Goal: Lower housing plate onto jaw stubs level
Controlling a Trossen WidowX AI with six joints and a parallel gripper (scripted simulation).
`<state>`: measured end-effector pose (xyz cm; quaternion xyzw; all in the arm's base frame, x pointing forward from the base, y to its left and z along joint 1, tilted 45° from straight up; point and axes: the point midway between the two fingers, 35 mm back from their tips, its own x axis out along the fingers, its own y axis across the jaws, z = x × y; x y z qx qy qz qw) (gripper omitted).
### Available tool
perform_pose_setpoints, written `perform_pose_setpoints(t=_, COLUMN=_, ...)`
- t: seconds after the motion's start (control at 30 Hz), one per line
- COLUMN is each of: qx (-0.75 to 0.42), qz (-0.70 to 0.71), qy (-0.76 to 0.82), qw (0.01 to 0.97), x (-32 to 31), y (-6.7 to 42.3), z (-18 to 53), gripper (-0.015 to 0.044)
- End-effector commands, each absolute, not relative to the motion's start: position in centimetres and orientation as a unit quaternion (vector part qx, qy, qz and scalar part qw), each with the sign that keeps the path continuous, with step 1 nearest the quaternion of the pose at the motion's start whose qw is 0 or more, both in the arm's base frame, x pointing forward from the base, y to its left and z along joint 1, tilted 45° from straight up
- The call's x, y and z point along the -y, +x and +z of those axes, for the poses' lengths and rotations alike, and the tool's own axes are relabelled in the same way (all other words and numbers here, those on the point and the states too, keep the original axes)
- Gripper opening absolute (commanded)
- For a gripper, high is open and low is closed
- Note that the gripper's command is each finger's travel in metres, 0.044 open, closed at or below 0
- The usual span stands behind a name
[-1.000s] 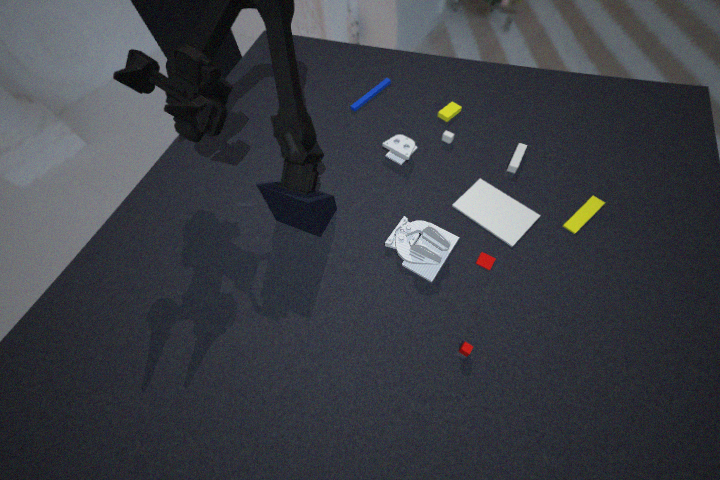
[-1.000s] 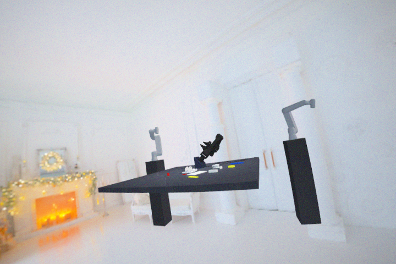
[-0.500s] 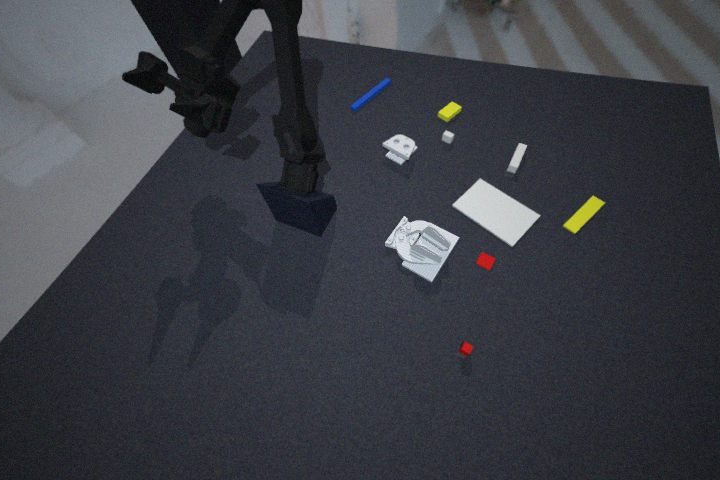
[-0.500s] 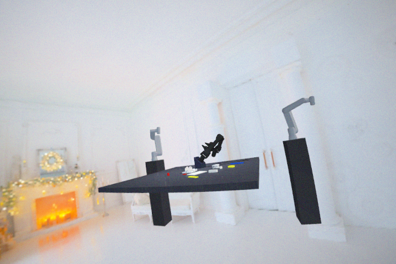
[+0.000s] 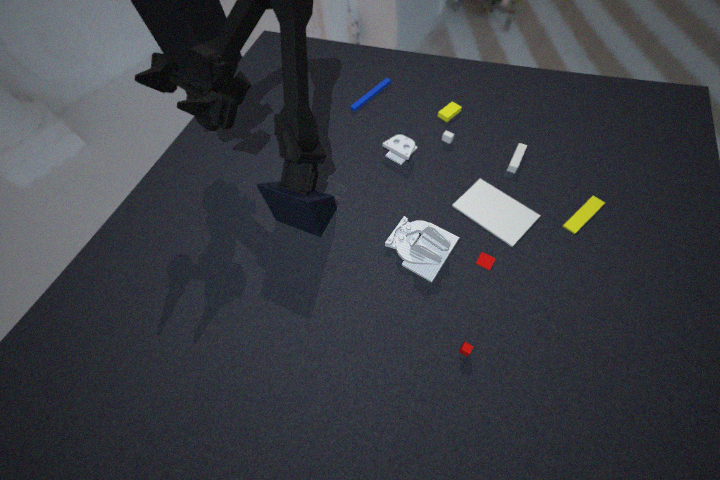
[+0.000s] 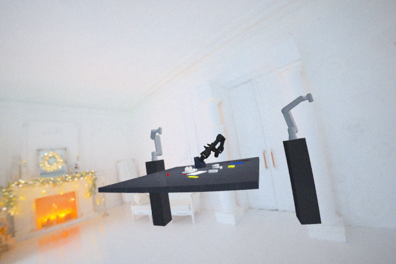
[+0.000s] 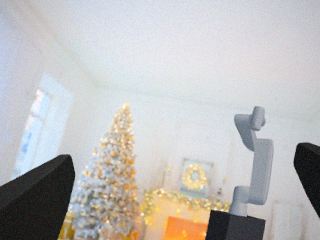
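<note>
Lengthwise, the housing plate [image 5: 400,143] [image 6: 216,165] slants lower-right in the top view.

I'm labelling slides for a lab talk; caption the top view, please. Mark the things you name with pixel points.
Open gripper [image 5: 160,93] [image 7: 187,160] raised away from the housing plate [image 5: 392,142], which lies apart from the jaw assembly [image 5: 448,264] on the dark table [image 5: 542,396].

My open jaws [image 5: 161,93] look matt black, like plastic. The bench [image 5: 338,384] [image 6: 180,180] is matt, its top finely grained. The pale assembly [image 5: 423,249] looks like plastic, ribbed along its plate; the white rectangle [image 5: 497,212] seems smooth and matt.
</note>
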<state>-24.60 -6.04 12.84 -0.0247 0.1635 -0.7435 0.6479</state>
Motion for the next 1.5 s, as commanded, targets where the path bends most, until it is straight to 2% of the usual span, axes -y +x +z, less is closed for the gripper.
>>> perform_pose_setpoints(t=0.0, qx=-0.172, qz=-0.751, qy=-0.014, qw=0.637, x=5.1, y=-24.6, z=13.1, gripper=0.0440)
perform_pose_setpoints(t=1.47, qx=-0.199, qz=-0.830, qy=0.109, qw=0.510, x=-3.7, y=-23.7, z=14.2, gripper=0.0440)
